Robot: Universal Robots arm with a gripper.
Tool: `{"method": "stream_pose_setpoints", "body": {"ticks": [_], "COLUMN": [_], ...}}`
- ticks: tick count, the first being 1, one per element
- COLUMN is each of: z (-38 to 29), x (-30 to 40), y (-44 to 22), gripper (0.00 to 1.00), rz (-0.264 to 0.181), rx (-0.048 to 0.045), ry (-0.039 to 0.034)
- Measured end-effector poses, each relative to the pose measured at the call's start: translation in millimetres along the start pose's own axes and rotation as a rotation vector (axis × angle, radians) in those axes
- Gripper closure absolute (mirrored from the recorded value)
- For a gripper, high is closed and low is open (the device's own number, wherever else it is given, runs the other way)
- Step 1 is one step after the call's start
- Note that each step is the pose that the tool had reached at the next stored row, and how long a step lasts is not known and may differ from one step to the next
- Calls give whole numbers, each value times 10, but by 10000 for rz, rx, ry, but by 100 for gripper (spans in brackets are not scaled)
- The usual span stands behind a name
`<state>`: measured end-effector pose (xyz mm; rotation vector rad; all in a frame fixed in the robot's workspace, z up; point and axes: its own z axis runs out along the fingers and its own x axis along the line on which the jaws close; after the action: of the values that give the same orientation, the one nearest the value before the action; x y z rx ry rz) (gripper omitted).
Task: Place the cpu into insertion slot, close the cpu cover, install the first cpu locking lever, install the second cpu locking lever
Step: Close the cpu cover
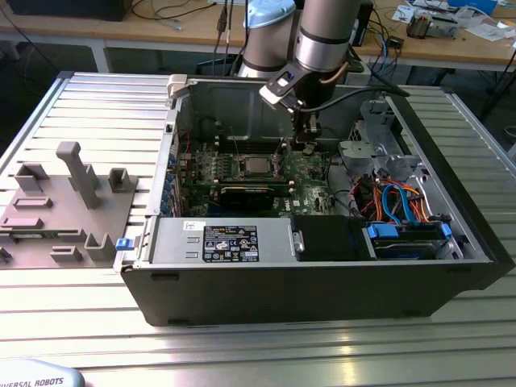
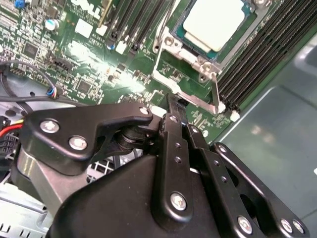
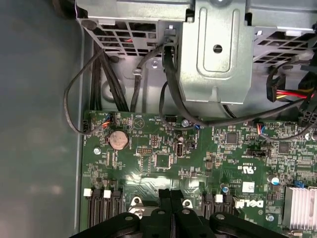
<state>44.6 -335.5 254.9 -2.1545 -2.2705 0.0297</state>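
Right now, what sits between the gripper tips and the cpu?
In the second wrist view, a thin silvery metal bar and the socket's metal frame lie between the gripper and the cpu.

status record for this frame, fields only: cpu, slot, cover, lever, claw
cpu: lying in the insertion slot, silver top up
cpu cover: appears down, framing the cpu
locking lever: stands raised from the slot's edge on the claw's side; not latched
claw: fingers shut, holding nothing; tip low over the motherboard, right beside the lever
contact claw/lever: cannot tell
setting: open computer case lying on its side
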Motion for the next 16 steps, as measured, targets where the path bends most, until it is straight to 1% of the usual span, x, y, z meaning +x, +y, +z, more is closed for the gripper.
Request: {"method": "stream_pose_setpoints", "body": {"ticks": [5,16], "z": [1,2], "x": [2,4], "y": [-39,-74], "gripper": [89,89], "rz": [0,0], "rx": [0,1], "ry": [0,0]}}
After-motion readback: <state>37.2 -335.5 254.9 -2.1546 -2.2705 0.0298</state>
